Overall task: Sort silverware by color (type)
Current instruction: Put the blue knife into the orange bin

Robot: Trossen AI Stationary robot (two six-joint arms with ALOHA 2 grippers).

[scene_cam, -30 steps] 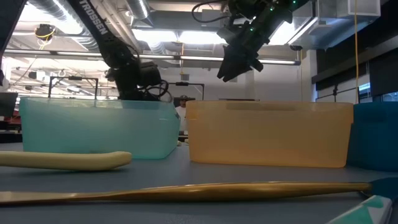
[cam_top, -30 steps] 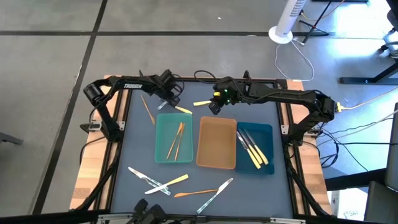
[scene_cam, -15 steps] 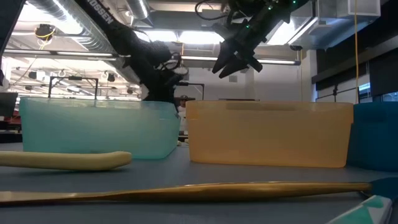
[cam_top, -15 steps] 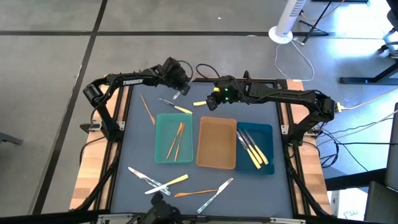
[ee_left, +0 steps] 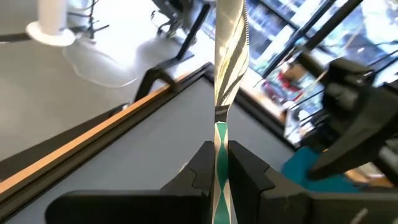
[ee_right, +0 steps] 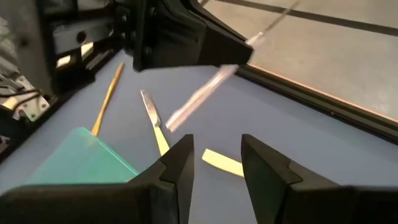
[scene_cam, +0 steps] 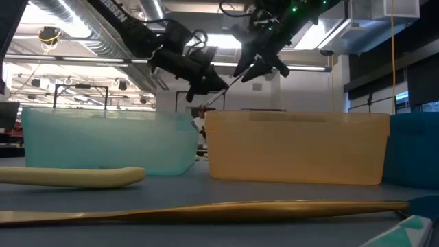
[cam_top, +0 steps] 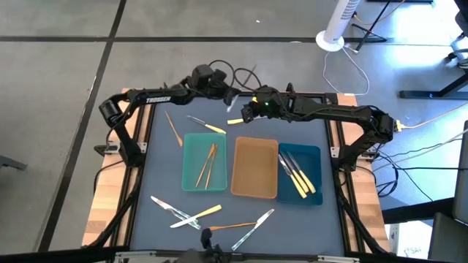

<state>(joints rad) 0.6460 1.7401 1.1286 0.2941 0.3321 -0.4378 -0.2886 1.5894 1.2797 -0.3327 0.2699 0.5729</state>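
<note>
My left gripper (cam_top: 228, 90) is shut on a silver knife (ee_left: 229, 50) and holds it high over the table's far side, in front of my right gripper (cam_top: 247, 111). The right gripper (ee_right: 214, 158) stands open with nothing between its fingers, just short of the knife (ee_right: 202, 96). The teal tray (cam_top: 191, 146) holds gold utensils. The dark-blue tray (cam_top: 313, 155) holds yellow-handled ones. The tan tray (cam_top: 254, 168) lies between them. A gold utensil (cam_top: 173, 128), a yellow-handled knife (cam_top: 206, 126) and a yellow piece (cam_top: 235, 120) lie flat at the far side. My left gripper pinches the knife between its two fingers just behind the serrated blade (ee_left: 221, 134). The knife runs across the fingers, its blade sticking out to one side of them. The fingers come nearly level from the table's left. The knife (scene_cam: 228, 88) is lifted clear, slanting upward.
Several silver, yellow-handled and orange utensils (cam_top: 191, 213) lie scattered near the table's front edge. A wooden rim (cam_top: 139, 93) frames the table. Cables (cam_top: 235, 71) loop behind the two grippers at the far edge.
My left gripper has risen from the table by the teal tray's far end with the silver knife, going toward the right gripper. It has tipped from pointing down to nearly level. The knife is now lifted clear. My right gripper has rolled a little in place.
</note>
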